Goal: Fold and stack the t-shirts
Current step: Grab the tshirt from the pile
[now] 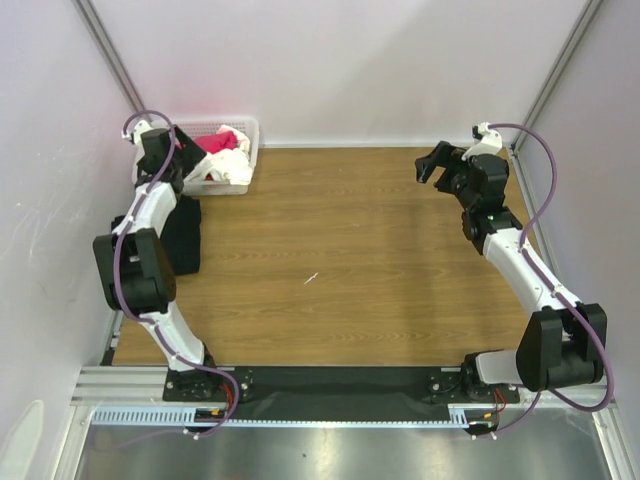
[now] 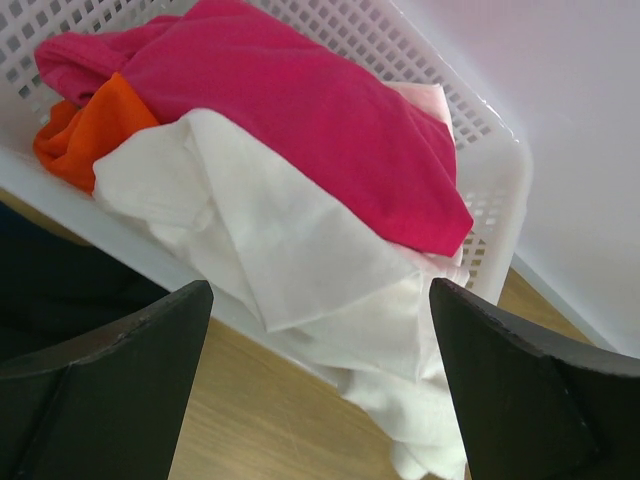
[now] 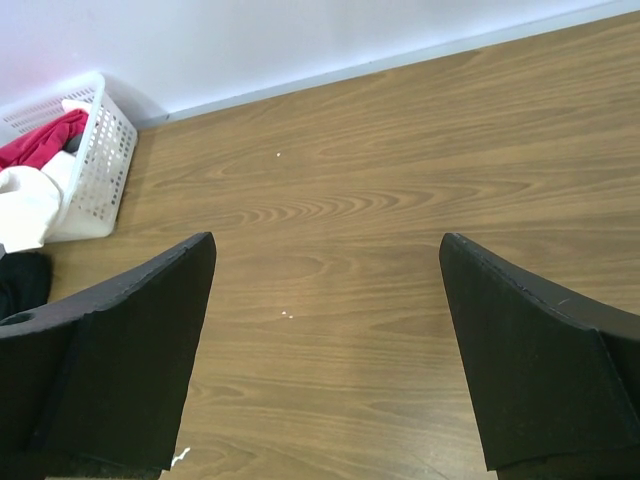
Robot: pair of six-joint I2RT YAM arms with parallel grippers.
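1. Your left hand hovers by the near side of the basket, which sits in the bench's far left corner. Its fingers are spread wide and pinch nothing.
2. In the basket, the pink t-shirt lies on top of the white t-shirt, which spills over the near rim toward the bench.
3. The orange t-shirt peeks out beside the pink one, touching the white.
4. The black t-shirt lies on the bench at its left edge, just beside the basket, partly behind your left arm.
5. Your right hand hangs above the bench near the far right corner. Its fingers are spread and hold nothing, well apart from the basket.
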